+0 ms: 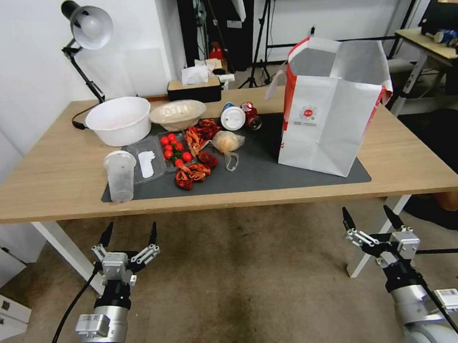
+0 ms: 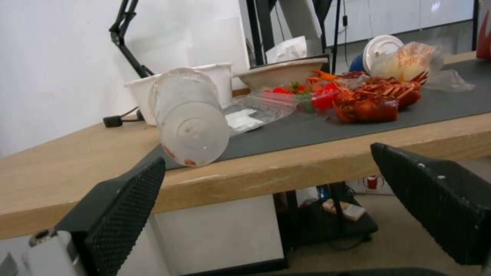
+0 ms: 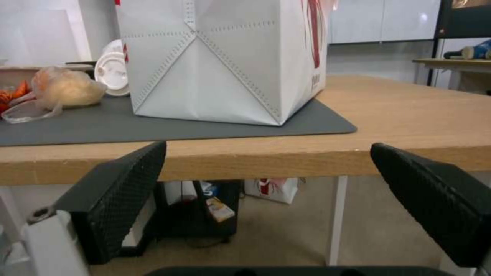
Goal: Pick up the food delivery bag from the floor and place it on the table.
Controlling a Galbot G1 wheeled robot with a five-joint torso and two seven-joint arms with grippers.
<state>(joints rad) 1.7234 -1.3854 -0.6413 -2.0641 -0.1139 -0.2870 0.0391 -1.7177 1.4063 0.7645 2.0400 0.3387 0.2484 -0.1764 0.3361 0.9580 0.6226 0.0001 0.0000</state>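
Head view: the food delivery bag (image 1: pixel 335 105) stands upright on the bench (image 1: pixel 49 175) at about two o'clock. The left gripper (image 1: pixel 129 235) and right gripper (image 1: pixel 367 217) hang below the bench edge over the floor (image 1: pixel 248 286), jaws released.

Right wrist view: the bag's base rests on the dark mat (image 3: pixel 153 128).

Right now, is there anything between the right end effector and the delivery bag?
Yes: the table edge. The food delivery bag already stands on the dark mat, and the open right end effector hangs below the tabletop in front of it.
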